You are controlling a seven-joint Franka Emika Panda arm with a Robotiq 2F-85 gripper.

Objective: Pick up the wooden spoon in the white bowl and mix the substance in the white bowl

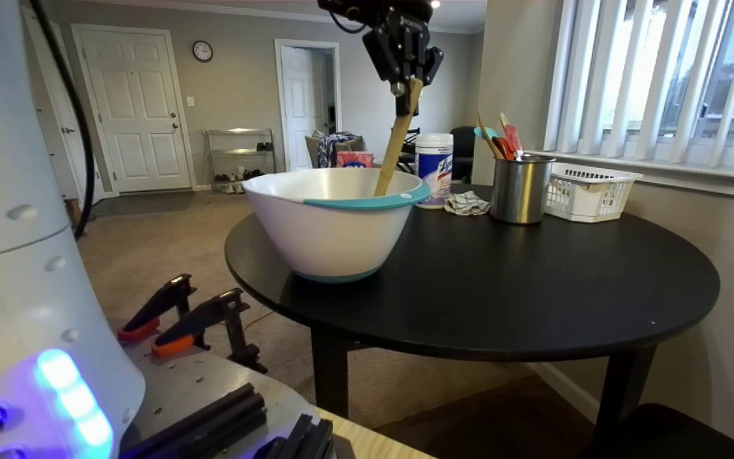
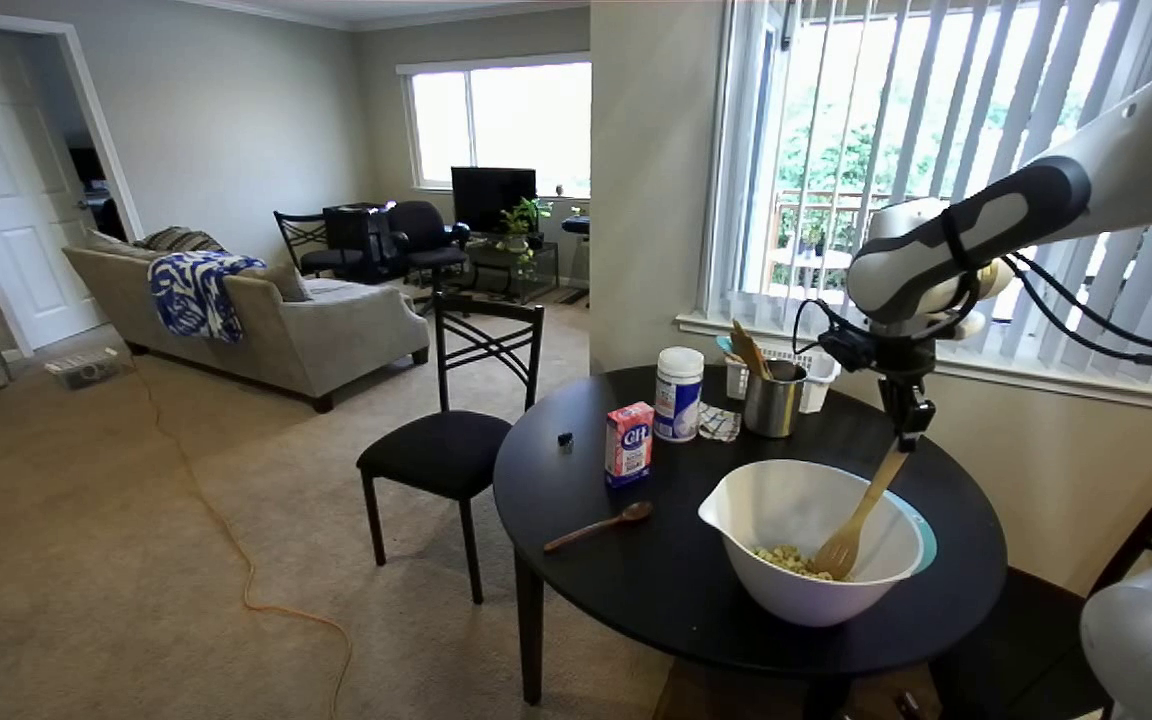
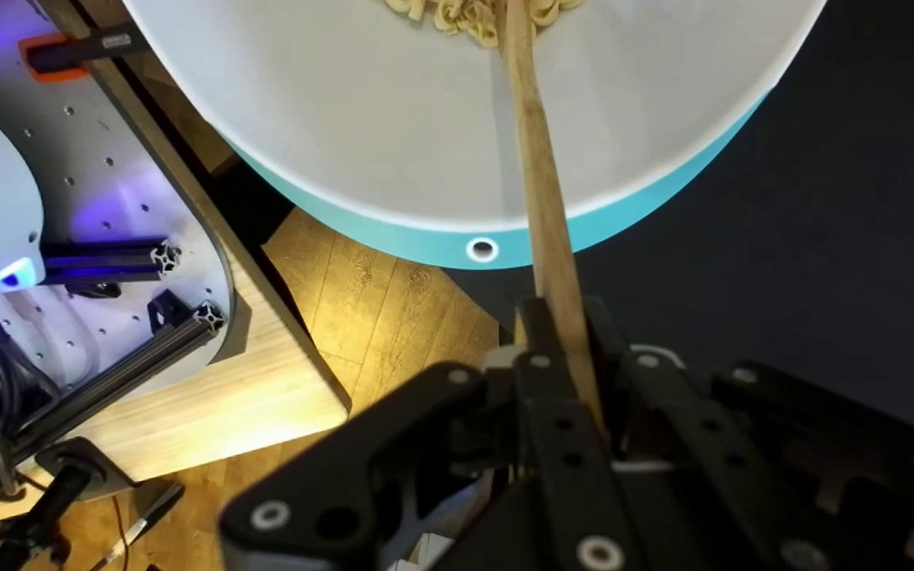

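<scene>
While the white bowl (image 2: 781, 588) stands near the edge of the round black table (image 2: 626, 580) that faces the robot's base (image 1: 16, 287), the wooden spoon (image 2: 871, 502) slants down into it, its slotted head among pale yellow, noodle-like pieces (image 2: 782, 560) at the bottom. A teal strip follows part of the rim; the handle crosses over it, and whether wood and rim touch I cannot tell. Toward the table's edge below the window (image 1: 666, 83), a metal cup (image 1: 521, 194) holds wooden, red and teal utensils (image 1: 511, 136), and just beside it stands a white lattice basket (image 1: 587, 194) whose inside I cannot make out. A crumpled checked cloth (image 2: 720, 423) lies between the cup and a white canister (image 2: 678, 400) with a blue label. Near the canister a pink-and-blue box (image 2: 629, 445) stands upright, and a darker spoon (image 2: 602, 526) lies flat, the end of its handle close to the table's edge.

In an exterior view the arm (image 2: 1011, 215) reaches over the table and slopes down to a bent wrist, with the fingers (image 3: 540, 337) pointing downward, higher than the bowl's rim. They are pinched narrowly on the upper handle of the wooden spoon, one on each side of the wood in the wrist view.
</scene>
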